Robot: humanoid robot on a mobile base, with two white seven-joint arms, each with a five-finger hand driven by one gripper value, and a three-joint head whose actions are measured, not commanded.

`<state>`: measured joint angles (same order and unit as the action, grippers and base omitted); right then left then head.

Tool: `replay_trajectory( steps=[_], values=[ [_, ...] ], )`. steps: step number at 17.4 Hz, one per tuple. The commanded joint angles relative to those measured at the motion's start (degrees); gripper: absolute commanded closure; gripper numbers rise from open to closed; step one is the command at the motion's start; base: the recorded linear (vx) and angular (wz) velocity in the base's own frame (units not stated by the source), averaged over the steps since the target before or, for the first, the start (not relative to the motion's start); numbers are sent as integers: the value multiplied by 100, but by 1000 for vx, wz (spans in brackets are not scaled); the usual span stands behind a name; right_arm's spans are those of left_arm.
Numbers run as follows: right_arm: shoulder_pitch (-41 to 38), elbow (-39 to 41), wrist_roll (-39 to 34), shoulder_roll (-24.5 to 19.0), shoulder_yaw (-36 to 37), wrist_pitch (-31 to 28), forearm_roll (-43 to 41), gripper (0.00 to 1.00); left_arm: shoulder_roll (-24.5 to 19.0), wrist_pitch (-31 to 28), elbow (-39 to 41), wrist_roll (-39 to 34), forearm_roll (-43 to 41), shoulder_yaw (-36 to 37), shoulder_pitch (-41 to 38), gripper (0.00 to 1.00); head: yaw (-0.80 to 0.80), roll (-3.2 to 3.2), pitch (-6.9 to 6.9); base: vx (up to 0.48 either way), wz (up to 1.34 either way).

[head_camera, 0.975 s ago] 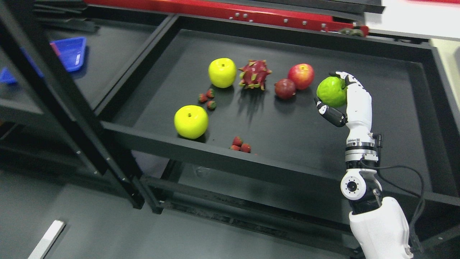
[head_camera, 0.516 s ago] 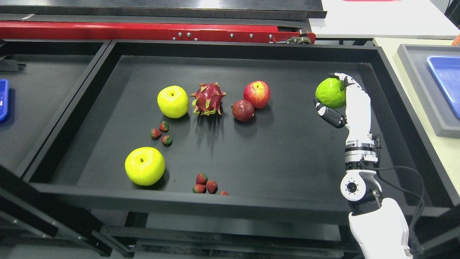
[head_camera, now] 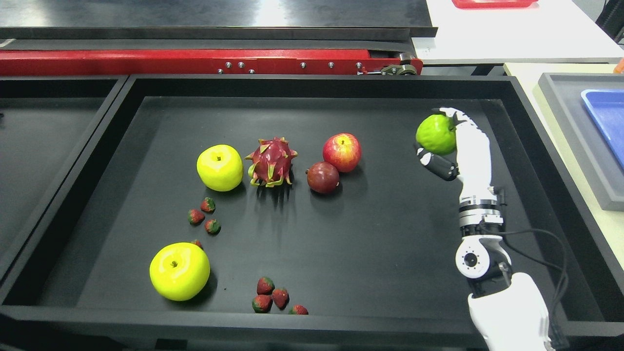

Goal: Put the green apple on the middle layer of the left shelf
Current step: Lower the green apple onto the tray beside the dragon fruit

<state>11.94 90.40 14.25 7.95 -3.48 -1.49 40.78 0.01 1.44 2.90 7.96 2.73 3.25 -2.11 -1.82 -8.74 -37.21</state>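
Note:
My right hand is shut on the green apple and holds it over the right part of the black shelf tray. The white forearm rises from the lower right. The fingers wrap the apple's right side and the dark thumb sits under it. Whether the apple touches the tray floor cannot be told. The left arm is out of view.
On the tray lie two yellow-green apples, a dragon fruit, a red apple, a dark plum and several strawberries. A grey tray with a blue bin stands right. Another black shelf lies left.
The camera has swung right and up, so the whole picture shifted. The apple stays in my right hand, which shows slightly further left than before.

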Motion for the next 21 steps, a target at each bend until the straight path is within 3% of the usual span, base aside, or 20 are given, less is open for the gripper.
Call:
replay_trajectory(
  steps=[1,5,10,15,17,18,19,20,21],
  values=[
    [-16,-136,-562,-4,-1057,-62,123,100,-101,5,0,4,0,0,0,0,0,0,0,107,-130],
    [203,-190,-1239,-30,-1742,-27,238,100,-101,-3,0,4,0,0,0,0,0,0,0,70,-75],
    [1089,-583,-1635,-670,-2753,0,317,100,-101,-3,0,-5,0,0,0,0,0,0,0,27,-19],
    [1777,-1235,-1908,-695,-3202,-9,299,99,-101,-3,0,4,0,0,0,0,0,0,0,0,0],
    [1777,-1235,-1961,-695,-3185,0,273,93,-101,-3,0,4,0,0,0,0,0,0,0,0,0],
    [1760,-1235,-2039,-695,-3159,-44,221,61,-101,-3,0,4,0,0,0,0,0,0,0,0,0],
    [1768,-1235,-2066,-695,-3028,-88,125,8,-101,5,0,4,0,0,0,0,0,0,0,0,0],
    [1760,-1235,-2075,-695,-2844,-114,-50,0,-101,-3,0,4,0,0,0,0,0,0,0,0,0],
    [1760,-1235,-2075,-695,-2642,-123,-435,0,-101,-3,0,4,0,0,0,0,0,0,0,0,0]
  ],
)
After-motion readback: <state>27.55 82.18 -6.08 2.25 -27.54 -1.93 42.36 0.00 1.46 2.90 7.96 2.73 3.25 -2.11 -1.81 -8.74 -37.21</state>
